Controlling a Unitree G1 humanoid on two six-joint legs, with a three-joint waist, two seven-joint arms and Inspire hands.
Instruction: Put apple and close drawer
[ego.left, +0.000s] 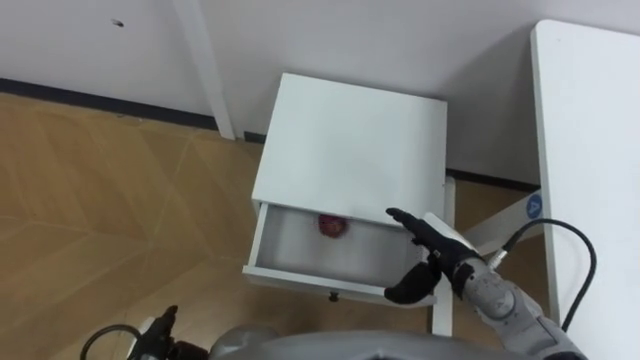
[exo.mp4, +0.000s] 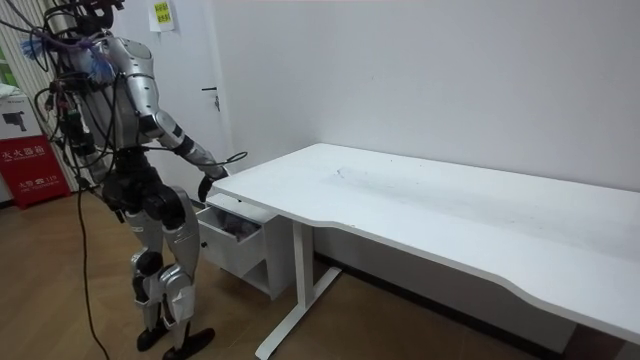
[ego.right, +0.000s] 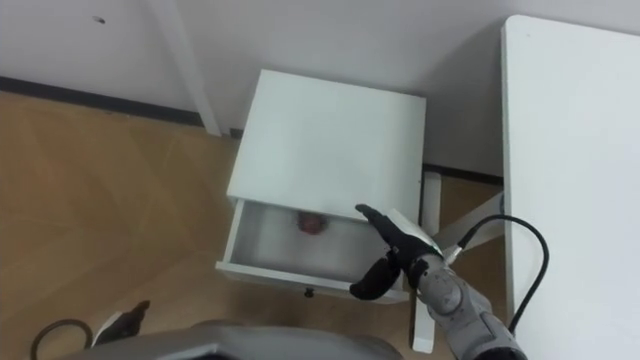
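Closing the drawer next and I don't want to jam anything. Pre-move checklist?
1. Small red apple inside the white pull-out drawer: ok.
2. Right hand empty, fingers open: ok.
3. Drawer shut into the white cabinet: not ok, it stands open.
4. Right hand clear of the drawer opening: not ok, it is over the right end.
5. Hand touching the drawer front: cannot tell.

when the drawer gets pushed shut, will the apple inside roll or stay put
The apple is round and lies loose on the bare floor of the drawer, so a quick shove would probably set it rolling. A slow, steady push may leave it nearly still. The drawer's walls should likely keep it inside either way.
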